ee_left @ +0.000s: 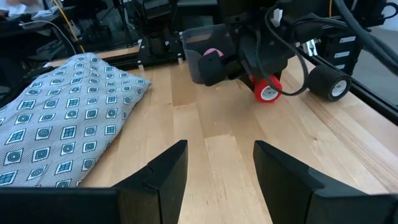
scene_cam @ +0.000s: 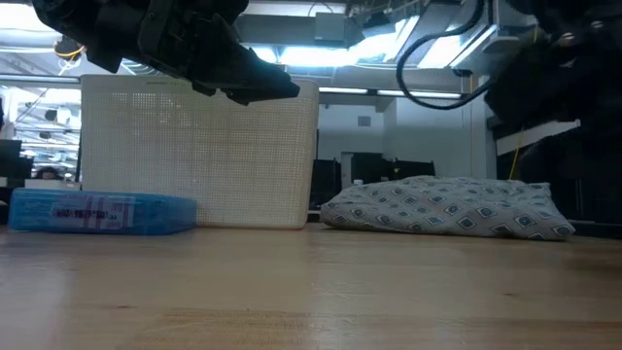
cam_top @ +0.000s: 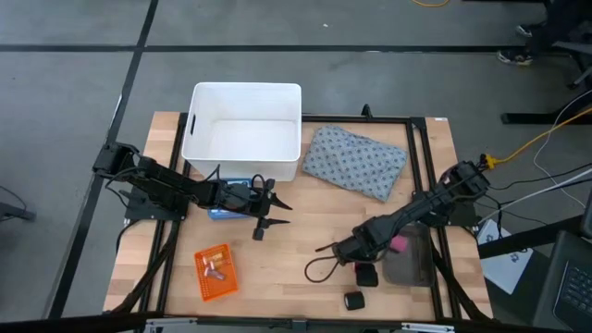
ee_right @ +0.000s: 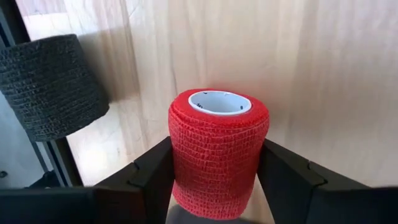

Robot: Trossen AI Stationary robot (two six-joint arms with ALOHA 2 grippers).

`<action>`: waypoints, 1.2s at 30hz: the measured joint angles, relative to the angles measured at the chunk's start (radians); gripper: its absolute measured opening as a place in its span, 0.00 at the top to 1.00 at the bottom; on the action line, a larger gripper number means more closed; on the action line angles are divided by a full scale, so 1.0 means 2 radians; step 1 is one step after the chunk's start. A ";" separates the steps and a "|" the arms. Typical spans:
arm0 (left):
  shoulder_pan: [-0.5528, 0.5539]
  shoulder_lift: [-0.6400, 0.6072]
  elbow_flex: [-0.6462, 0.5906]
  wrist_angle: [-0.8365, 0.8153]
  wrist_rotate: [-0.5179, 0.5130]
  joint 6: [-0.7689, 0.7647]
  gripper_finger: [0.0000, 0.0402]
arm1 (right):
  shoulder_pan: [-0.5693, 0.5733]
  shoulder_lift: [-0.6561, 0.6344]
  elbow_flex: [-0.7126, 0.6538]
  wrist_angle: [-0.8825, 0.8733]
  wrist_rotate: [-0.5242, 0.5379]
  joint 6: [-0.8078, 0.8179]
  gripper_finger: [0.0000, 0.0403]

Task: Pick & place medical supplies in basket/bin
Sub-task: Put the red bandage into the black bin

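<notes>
While left gripper (cam_top: 277,210) hovers spread, empty; right gripper (ee_right: 214,180) clamps red roll (ee_right: 217,149) beside black roll (ee_right: 53,84).

White rectangular tub (cam_top: 244,129), open, is set at 12 o'clock, with the grey dotted pack (cam_top: 355,162) lying flat just beside it at 2 o'clock. The orange perforated basket (cam_top: 215,272) is placed at 7 o'clock; the dark translucent tray (cam_top: 413,259) at 4 o'clock, a pink roll (cam_top: 399,244) inside. A red roll (ee_right: 217,151), on its side, is clasped between the right gripper's (ee_right: 217,186) fingers, with one black roll (cam_top: 354,300) nearby at 5 o'clock.

My desk (cam_top: 305,231) carries a white tub (cam_top: 244,129); beside it lie the dotted pack (cam_top: 355,162) and a blue packet (cam_top: 222,211).
</notes>
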 joint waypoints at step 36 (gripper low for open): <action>0.000 0.000 0.000 0.000 0.000 0.000 0.55 | -0.034 0.000 0.018 -0.009 0.005 -0.082 0.50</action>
